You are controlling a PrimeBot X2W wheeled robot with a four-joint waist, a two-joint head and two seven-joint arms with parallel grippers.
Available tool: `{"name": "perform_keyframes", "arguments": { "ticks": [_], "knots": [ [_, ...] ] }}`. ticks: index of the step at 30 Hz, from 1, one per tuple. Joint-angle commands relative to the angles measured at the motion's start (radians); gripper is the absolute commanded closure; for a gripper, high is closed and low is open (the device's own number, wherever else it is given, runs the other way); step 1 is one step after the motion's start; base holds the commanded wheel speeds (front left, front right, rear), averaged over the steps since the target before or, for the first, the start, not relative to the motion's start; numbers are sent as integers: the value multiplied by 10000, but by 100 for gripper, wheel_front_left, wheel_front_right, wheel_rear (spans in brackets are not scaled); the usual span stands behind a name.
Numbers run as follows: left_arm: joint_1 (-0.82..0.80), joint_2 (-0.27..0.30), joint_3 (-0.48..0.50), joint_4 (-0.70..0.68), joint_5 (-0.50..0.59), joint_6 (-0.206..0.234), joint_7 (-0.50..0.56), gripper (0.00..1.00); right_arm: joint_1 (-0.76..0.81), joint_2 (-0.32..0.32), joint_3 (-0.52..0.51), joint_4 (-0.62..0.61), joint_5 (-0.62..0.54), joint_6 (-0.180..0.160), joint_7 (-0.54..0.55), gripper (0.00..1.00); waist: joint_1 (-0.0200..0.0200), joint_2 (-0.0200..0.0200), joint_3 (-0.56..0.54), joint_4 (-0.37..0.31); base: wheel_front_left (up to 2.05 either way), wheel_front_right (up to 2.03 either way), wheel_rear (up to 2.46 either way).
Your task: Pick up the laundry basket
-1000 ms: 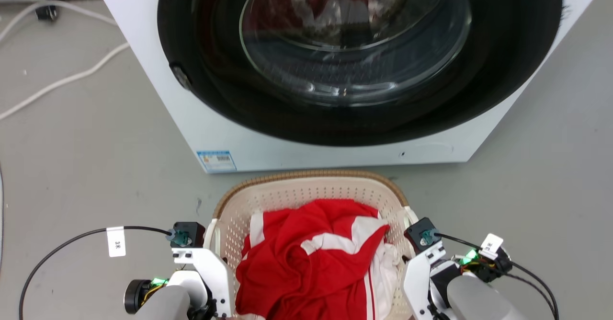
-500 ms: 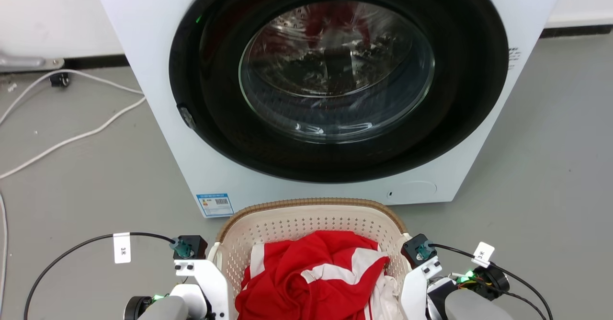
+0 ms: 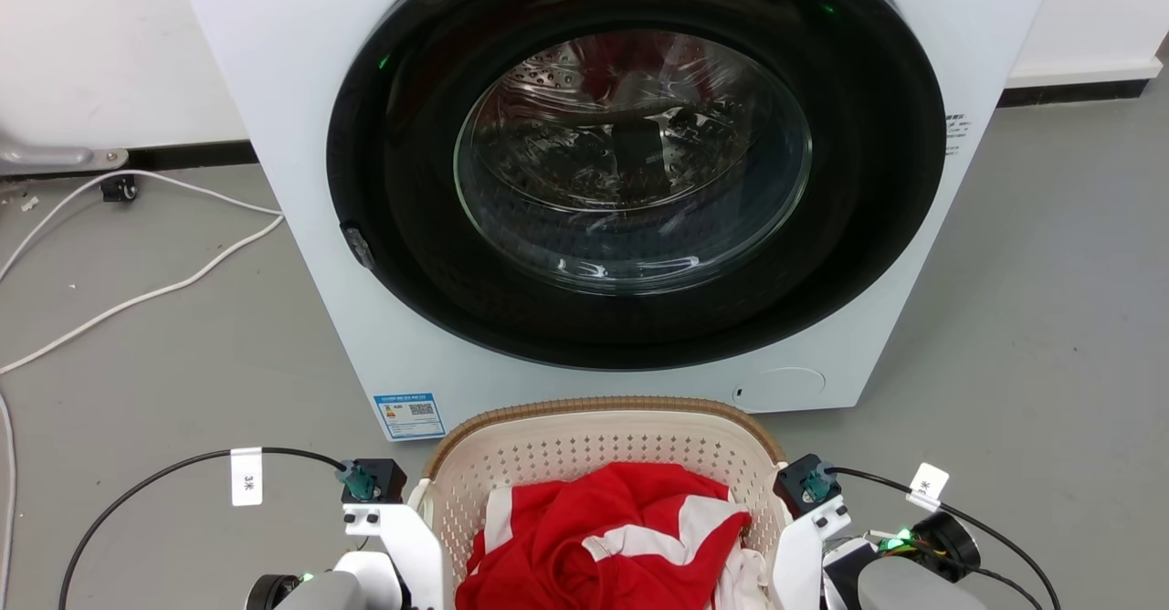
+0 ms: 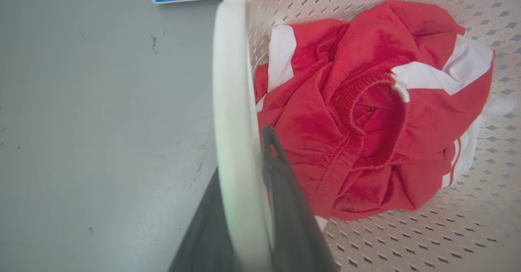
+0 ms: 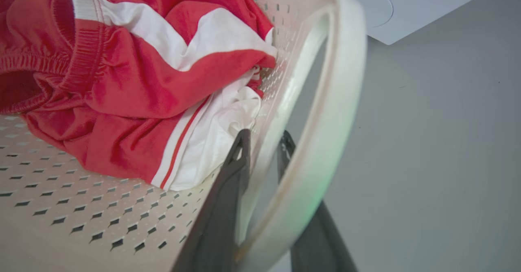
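Dark fingers (image 4: pixel 285 182) of the left gripper (image 4: pixel 244 154) close narrowly on the left white handle (image 4: pixel 232 101) of the laundry basket (image 3: pixel 603 406). The right gripper (image 5: pixel 265 137) pinches it likewise at the right handle (image 5: pixel 338 101). The basket (red-and-white clothes (image 3: pixel 621 537) heaped inside) is just before the washer (image 3: pixel 274 89), over grey floor (image 3: pixel 137 363).
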Motion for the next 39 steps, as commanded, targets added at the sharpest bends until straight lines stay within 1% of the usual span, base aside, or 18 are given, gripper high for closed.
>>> {"name": "perform_keyframes", "arguments": {
  "ticks": [1, 7, 21, 39],
  "knots": [
    [-101, 189, -99, -58, -82, 4, -46, 100, 205, -158, 237, 34, 73, 118, 162, 100, 1, -1, -53, -7, 0, 0, 0],
    [-78, 172, -424, -13, -368, 4, 93, 100, 195, -192, 655, -42, 546, 118, 353, 100, 1, -1, -141, -31, 0, 0, 0],
    [-135, 214, -1014, 87, -970, 4, 141, 100, 122, -276, 1456, 42, 1376, 119, 370, 100, 1, -1, -321, -75, 0, 0, 0],
    [-153, 276, -1574, 162, -1584, 3, 166, 100, 35, -307, 2164, 160, 2172, 119, 386, 100, 1, -1, -388, -114, 0, 0, 0]
  ]
}}
